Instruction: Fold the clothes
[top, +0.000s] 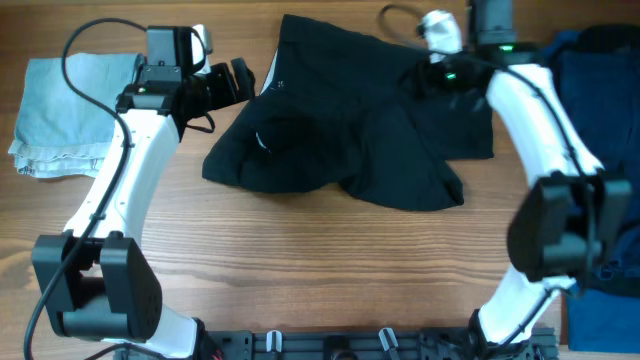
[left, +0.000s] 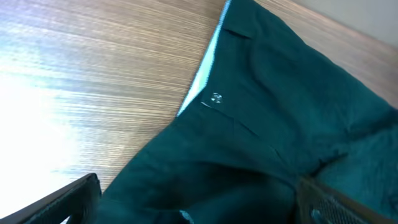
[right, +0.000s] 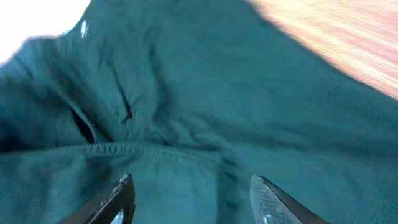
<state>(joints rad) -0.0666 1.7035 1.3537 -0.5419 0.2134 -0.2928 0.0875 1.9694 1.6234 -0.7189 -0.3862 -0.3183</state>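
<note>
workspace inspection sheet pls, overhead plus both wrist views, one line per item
surface: wooden table, bare wood in front of the shorts
job's things: black shorts lying rumpled and not folded, whitish lining showing at the waistband
clutter: pale blue folded cloth at the left edge; deep blue garment heap at the right edge
grippers: left gripper open, at the shorts' left edge; right gripper half open, over the fabric
cables: black cable looping along the left arm; another cable at the far edge by the right arm
surroundings: nothing seen beyond the table
</note>
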